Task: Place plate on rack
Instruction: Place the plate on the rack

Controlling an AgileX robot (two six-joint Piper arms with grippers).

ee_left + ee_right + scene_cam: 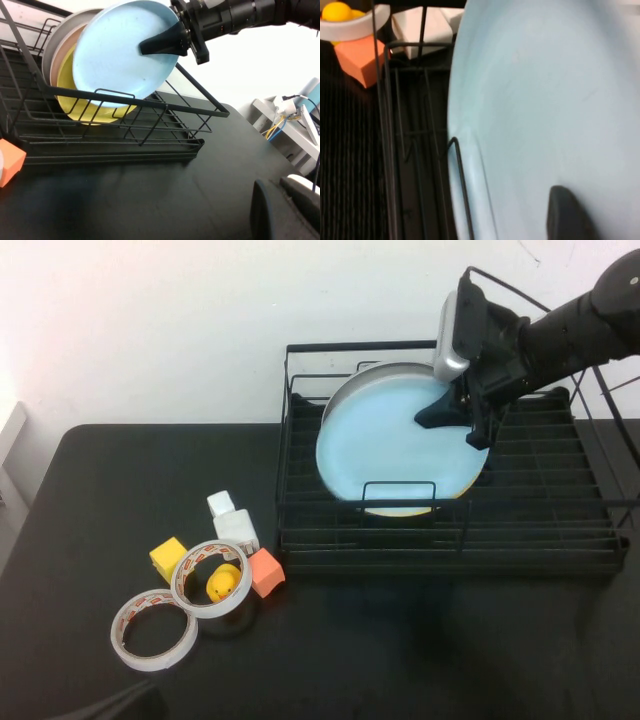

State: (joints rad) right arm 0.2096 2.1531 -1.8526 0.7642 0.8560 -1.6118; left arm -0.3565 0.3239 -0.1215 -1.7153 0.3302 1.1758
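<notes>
The pale light-blue plate stands on edge in the black wire rack, leaning back against a yellow plate and a pink plate. My right gripper is over the rack, opening at the plate's upper right rim, with one finger flat on the plate's face. The plate, the rack and the right gripper also show in the left wrist view. The plate fills the right wrist view. My left gripper is shut and empty, raised at the table's front left.
Left of the rack lie two tape rolls, a yellow duck, an orange block, a yellow block and a white block. A white wall stands close behind the rack.
</notes>
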